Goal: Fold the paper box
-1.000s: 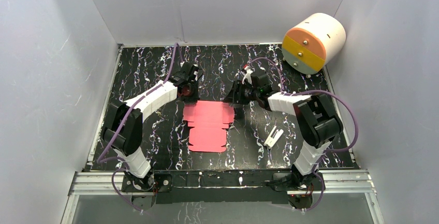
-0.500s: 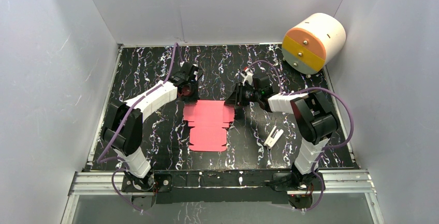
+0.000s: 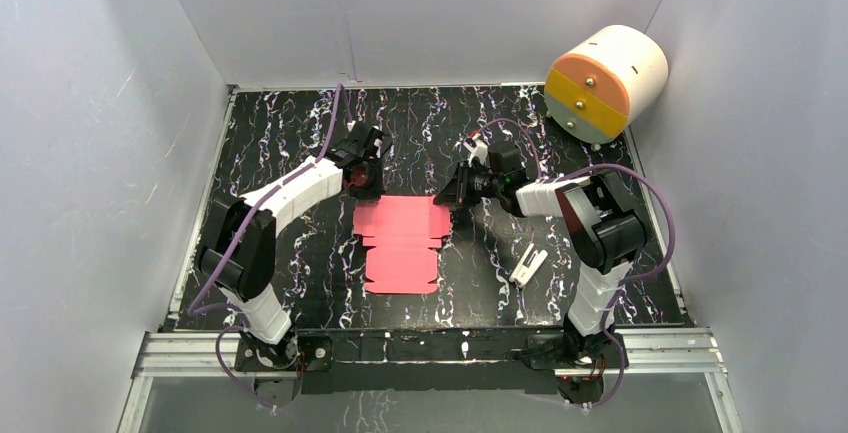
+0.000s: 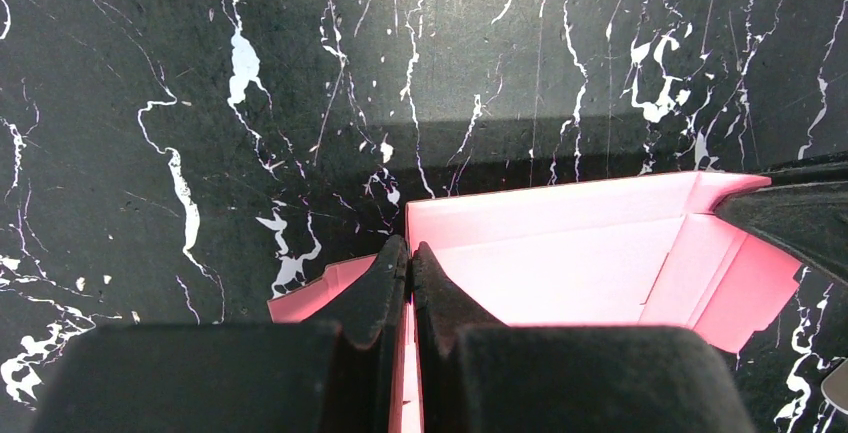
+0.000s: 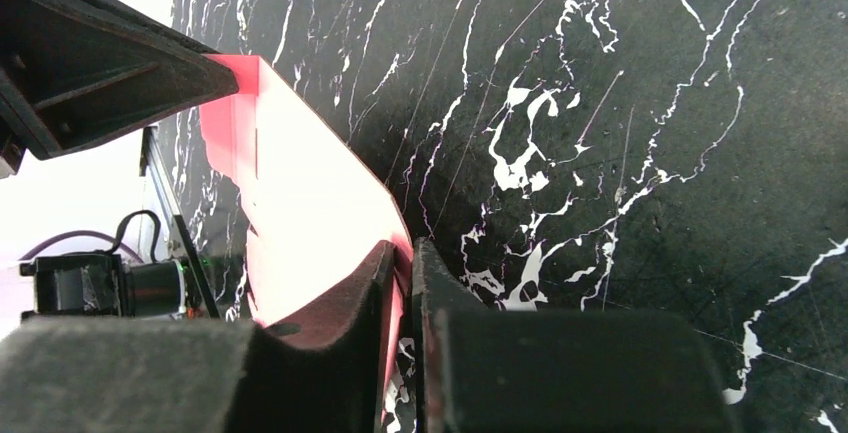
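The paper box (image 3: 402, 243) is a flat pink-red notched sheet in the middle of the black marbled table (image 3: 280, 133), its far edge folded up. My left gripper (image 3: 362, 183) is at its far left corner. In the left wrist view that gripper (image 4: 410, 251) is shut on a raised pink flap, and the paper box (image 4: 570, 263) spreads to the right. My right gripper (image 3: 453, 193) is at the far right corner. In the right wrist view it (image 5: 402, 253) pinches the upright pink wall of the paper box (image 5: 300, 203) between nearly touching fingers.
A big white-and-orange cylinder (image 3: 605, 83) lies at the back right corner. A small white clip-like piece (image 3: 527, 266) lies right of the sheet, near the right arm. Grey walls enclose the table on three sides.
The right gripper's jaws have closed onto the sheet's far right flap and its wrist has shifted slightly left. The left arm and the sheet have stayed put.
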You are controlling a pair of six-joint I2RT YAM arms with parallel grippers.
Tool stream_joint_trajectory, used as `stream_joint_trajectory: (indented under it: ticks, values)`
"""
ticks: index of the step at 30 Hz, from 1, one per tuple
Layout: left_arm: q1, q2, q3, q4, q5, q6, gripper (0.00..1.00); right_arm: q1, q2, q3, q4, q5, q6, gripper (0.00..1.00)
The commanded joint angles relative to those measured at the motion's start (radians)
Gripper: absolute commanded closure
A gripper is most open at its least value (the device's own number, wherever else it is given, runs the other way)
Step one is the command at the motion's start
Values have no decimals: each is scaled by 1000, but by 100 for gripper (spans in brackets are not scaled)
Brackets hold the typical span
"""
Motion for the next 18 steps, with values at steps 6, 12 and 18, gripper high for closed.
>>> stream_joint_trajectory:
  ticks: [6,12,18]
  values:
    - [-5,-21,-6,33,50,-16,100,10,-5,96,-106,28,-69,88]
    - [-5,5,2,49,75,-25,100,25,-11,196,-323,160,-164,88]
    - [-5,22,6,58,85,-29,100,54,10,286,-447,241,-226,86]
